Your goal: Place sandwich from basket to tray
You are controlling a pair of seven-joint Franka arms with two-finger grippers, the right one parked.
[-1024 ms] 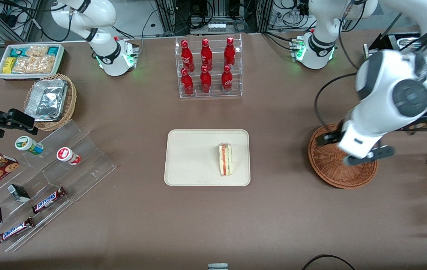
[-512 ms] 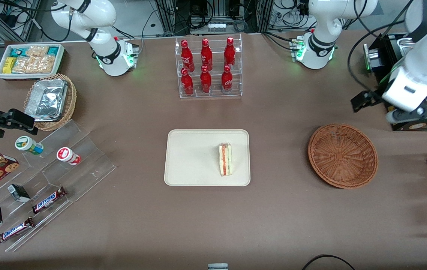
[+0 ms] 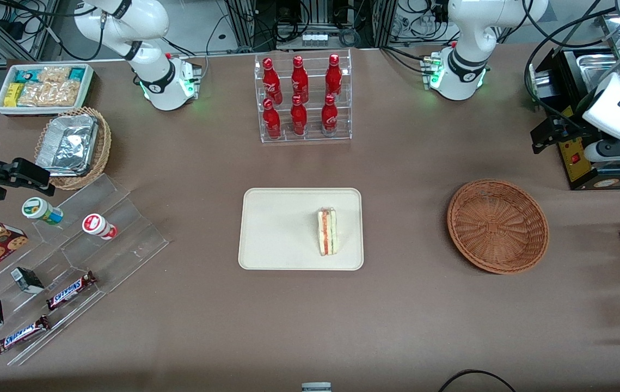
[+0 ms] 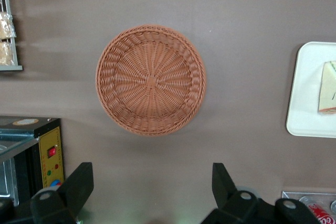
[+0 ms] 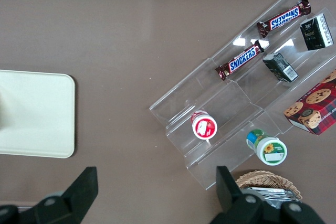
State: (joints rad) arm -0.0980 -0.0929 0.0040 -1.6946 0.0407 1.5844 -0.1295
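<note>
Hovering high over the desk's edge at my working end, my claw (image 4: pixel 149 192) is hanging released, its two fingers (image 4: pixel 79 184) spread wide with nothing between them, above bare tabletop near the basket (image 3: pixel 497 226). I am looking down into that basket and finding it empty. I am seeing the sandwich (image 3: pixel 327 231) standing on its edge on the tray (image 3: pixel 277 228), close to the tray's edge nearest the basket and wholly inside the rim, so I am judging the job as done. I am reckoning the wedge as light, soft and easily crushed, its layers liable to slide apart; if I were taking it up again, I would be closing gently across the two flat bread faces, low on the wedge, rather than on the filling edge. Farther from the front camera than the tray, a clear rack of red bottles (image 3: pixel 301 98) is standing well apart. A dark appliance with a yellow panel (image 3: pixel 574 158) is sitting just beneath my arm, the nearest thing I could be knocking. Stepped clear shelves with snacks (image 3: pixel 70 261) are lying toward the parked arm's end, out of my way.
</note>
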